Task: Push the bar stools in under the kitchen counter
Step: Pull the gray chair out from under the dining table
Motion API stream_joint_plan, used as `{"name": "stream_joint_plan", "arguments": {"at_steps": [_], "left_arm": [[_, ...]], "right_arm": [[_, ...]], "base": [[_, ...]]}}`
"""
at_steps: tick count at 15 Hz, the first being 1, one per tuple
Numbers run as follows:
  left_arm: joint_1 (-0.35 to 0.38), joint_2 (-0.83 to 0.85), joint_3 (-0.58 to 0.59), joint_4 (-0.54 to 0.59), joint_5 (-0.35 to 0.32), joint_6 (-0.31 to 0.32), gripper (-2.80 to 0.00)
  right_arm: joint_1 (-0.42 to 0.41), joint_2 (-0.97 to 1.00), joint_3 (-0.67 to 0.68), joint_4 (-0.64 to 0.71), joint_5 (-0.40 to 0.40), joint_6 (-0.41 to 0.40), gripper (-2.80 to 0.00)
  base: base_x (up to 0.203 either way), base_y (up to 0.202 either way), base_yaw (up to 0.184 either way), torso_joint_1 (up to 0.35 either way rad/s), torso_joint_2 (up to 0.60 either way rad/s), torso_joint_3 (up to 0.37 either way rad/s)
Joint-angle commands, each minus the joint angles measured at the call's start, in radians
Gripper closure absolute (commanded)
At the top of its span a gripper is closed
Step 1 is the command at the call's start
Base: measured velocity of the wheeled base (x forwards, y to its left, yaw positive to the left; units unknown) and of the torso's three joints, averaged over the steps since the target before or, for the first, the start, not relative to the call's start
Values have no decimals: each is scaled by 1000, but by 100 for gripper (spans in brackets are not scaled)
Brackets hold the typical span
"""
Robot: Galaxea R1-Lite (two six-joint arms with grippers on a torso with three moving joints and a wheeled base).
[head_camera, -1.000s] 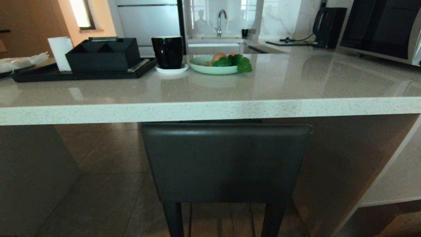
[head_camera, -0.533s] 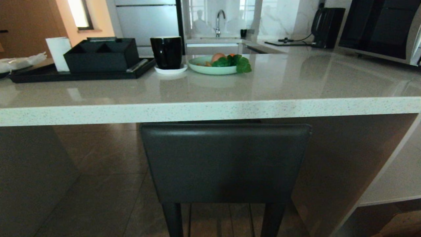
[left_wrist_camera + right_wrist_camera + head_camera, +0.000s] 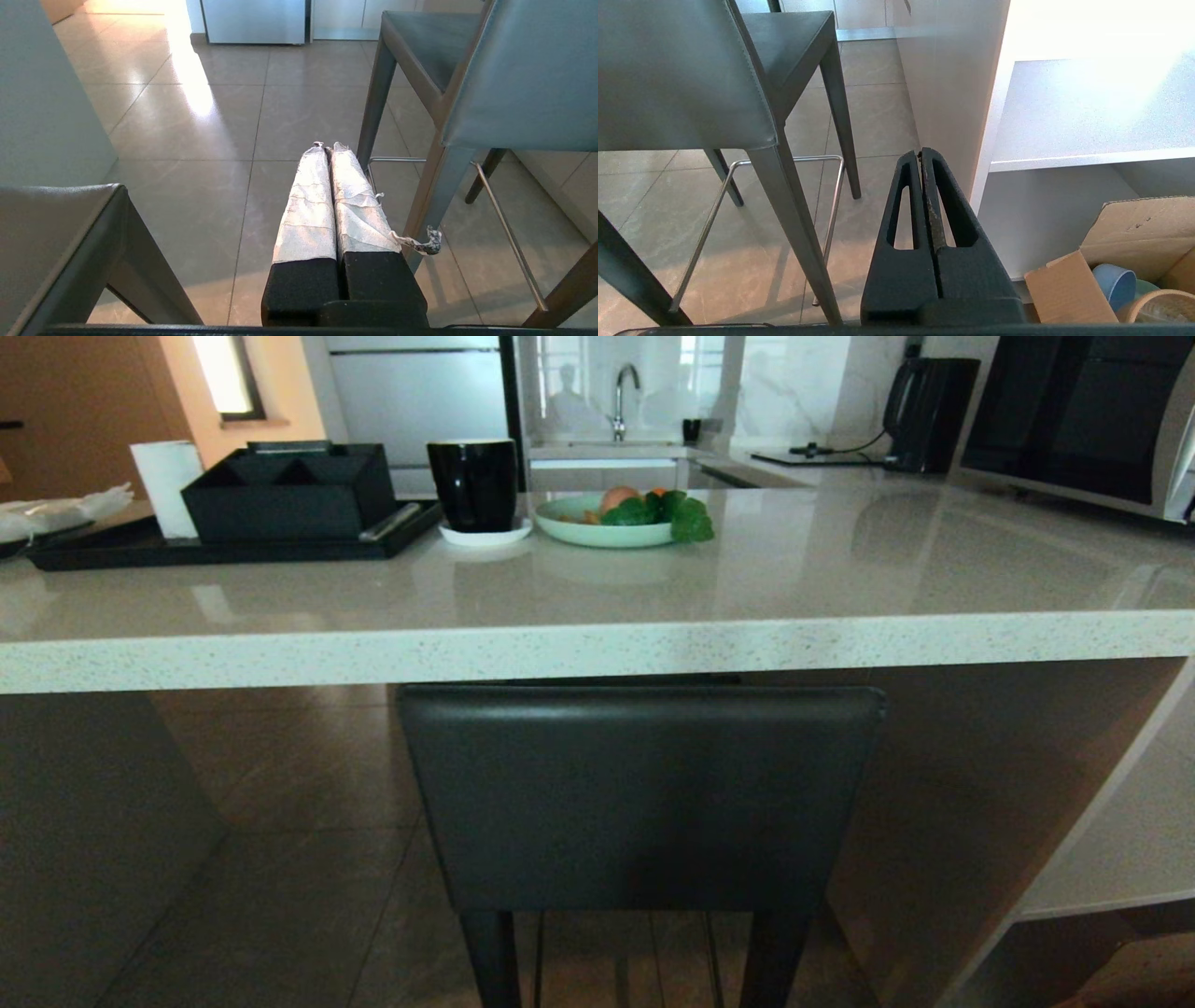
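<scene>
One bar stool [image 3: 639,793] fills the middle of the head view, its dark padded backrest just below the front edge of the kitchen counter [image 3: 597,649]; its seat is hidden behind the backrest. Neither arm shows in that view. In the left wrist view my left gripper [image 3: 327,145], with white-wrapped fingers, is shut and empty, low beside the stool [image 3: 523,74], close to its front leg. A corner of a second bar stool [image 3: 51,219] shows nearer the camera. My right gripper [image 3: 920,151] is shut and empty, between the stool [image 3: 677,70] and the counter's side panel [image 3: 952,84].
On the counter stand a black tray with a box [image 3: 289,490], a black cup [image 3: 474,481] and a plate of food [image 3: 611,518]. Shelves [image 3: 1087,112] sit beside the side panel, with a cardboard box [image 3: 1134,252] of bowls on the floor. Tiled floor [image 3: 196,140] lies under the counter.
The head view slid very slightly sideways early on. The stool, the counter and the things on it keep their places.
</scene>
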Motion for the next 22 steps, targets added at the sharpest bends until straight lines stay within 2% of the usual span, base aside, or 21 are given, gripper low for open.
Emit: {"name": "stream_joint_plan", "arguments": {"at_steps": [1, 3, 4, 22], "left_arm": [[0, 1, 2, 0, 0, 0, 0], [0, 1, 2, 0, 0, -1, 0], [0, 1, 2, -1, 0, -1, -280], [3, 1, 1, -2, -1, -3, -280]], "right_arm": [[0, 1, 2, 0, 0, 0, 0], [0, 1, 2, 0, 0, 0, 0], [0, 1, 2, 0, 0, 0, -280], [0, 0, 2, -3, 0, 6, -280]], "base": [[0, 0, 0, 0, 0, 0], [0, 0, 0, 0, 0, 0], [0, 0, 0, 0, 0, 0], [0, 0, 0, 0, 0, 0]]}}
